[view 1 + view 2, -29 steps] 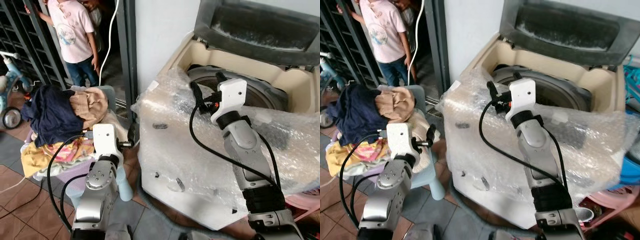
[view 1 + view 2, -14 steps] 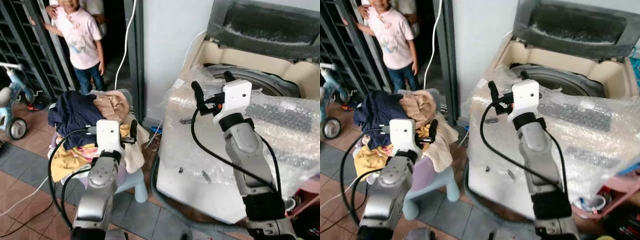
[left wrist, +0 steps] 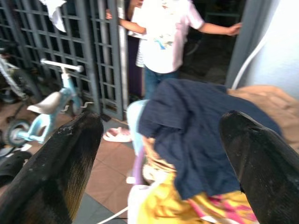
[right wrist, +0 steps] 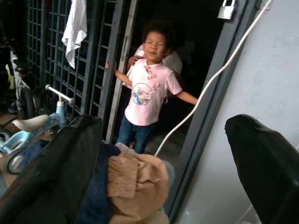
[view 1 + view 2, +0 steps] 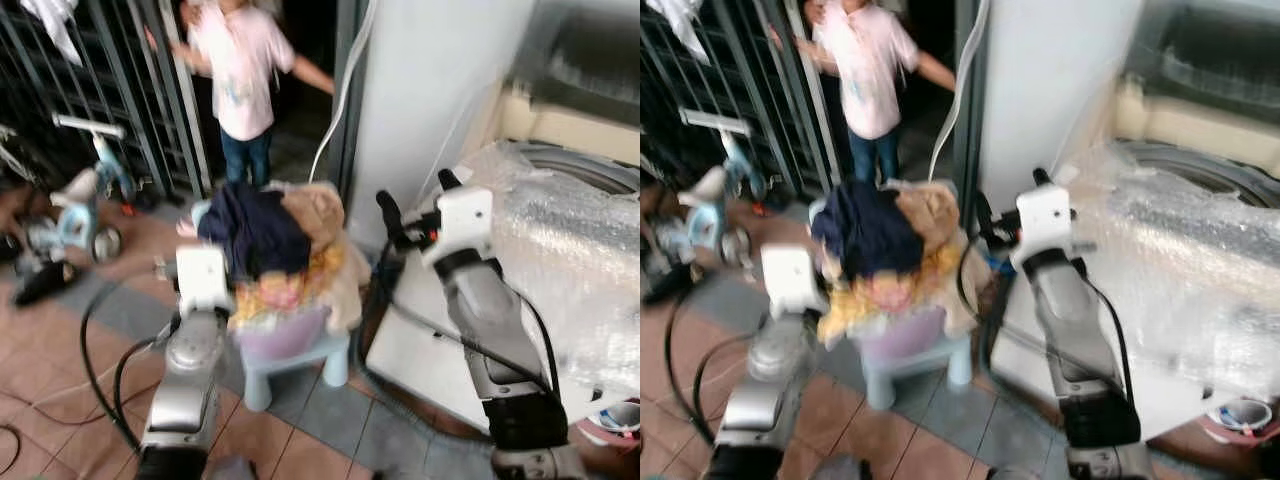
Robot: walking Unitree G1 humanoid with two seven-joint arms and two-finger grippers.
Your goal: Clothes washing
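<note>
Beside the washing machine [image 5: 590, 250], the clothes pile [image 5: 275, 245] sits heaped on a small stool [image 5: 290, 355], directly ahead of the wide-open left gripper [image 3: 163, 163], the nearer; the right gripper [image 4: 163, 163], also spread, is raised alongside.

**Room around the clothes pile**

The heap of clothes [image 5: 280, 245] sits on a small stool [image 5: 290, 350] at centre frame, with open tiled floor [image 5: 70, 340] to its lower left. My left hand [image 3: 159, 154] has its fingers spread wide, nothing between them and the dark garment. My right hand [image 5: 412, 205], fingers also apart, hangs in the narrow gap between the pile and the bubble-wrapped washing machine [image 5: 560, 260] at right. Behind the pile a person [image 5: 245, 80] stands in the doorway beside the metal grille [image 5: 120, 90]. A tricycle [image 5: 85, 195] blocks the left edge.
</note>
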